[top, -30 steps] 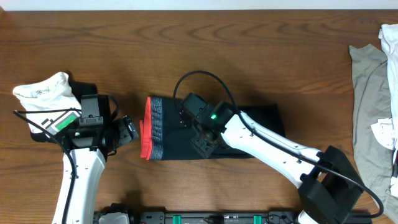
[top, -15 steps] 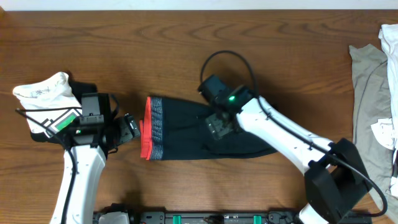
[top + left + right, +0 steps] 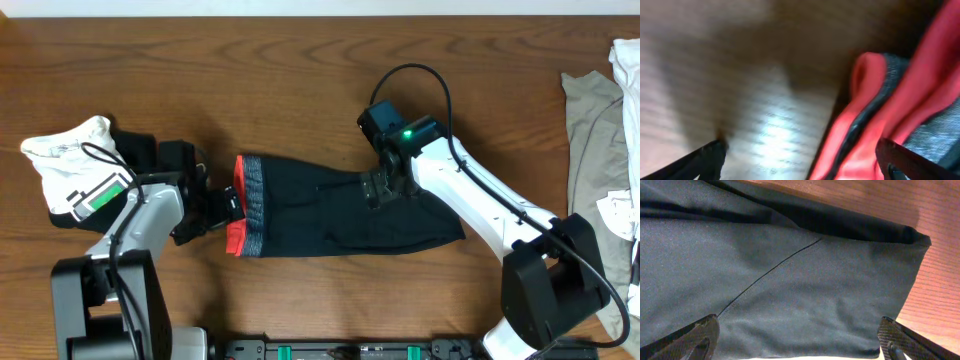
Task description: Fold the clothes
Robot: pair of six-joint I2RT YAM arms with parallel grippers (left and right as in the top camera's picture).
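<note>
The black pants [image 3: 320,220] lie folded at the table's middle, with the grey-and-red waistband [image 3: 240,210] at their left end. My left gripper [image 3: 226,208] is open at the waistband's left edge. In the left wrist view its fingers [image 3: 802,157] are spread wide, with the red waistband [image 3: 865,135] partly between them. My right gripper [image 3: 376,190] is open over the pants' upper right part. In the right wrist view its fingers [image 3: 800,340] are spread above the black fabric [image 3: 790,280], close to a seam.
A white green-patched top [image 3: 70,150] lies bunched at the far left beside my left arm. A grey-beige top [image 3: 595,170] with white fabric [image 3: 622,215] on it lies along the right edge. Bare wood table [image 3: 300,90] shows behind the pants.
My right gripper has moved right and toward the back across the pants. The pants' right end has shifted and spread. My left gripper has moved right onto the waistband edge.
</note>
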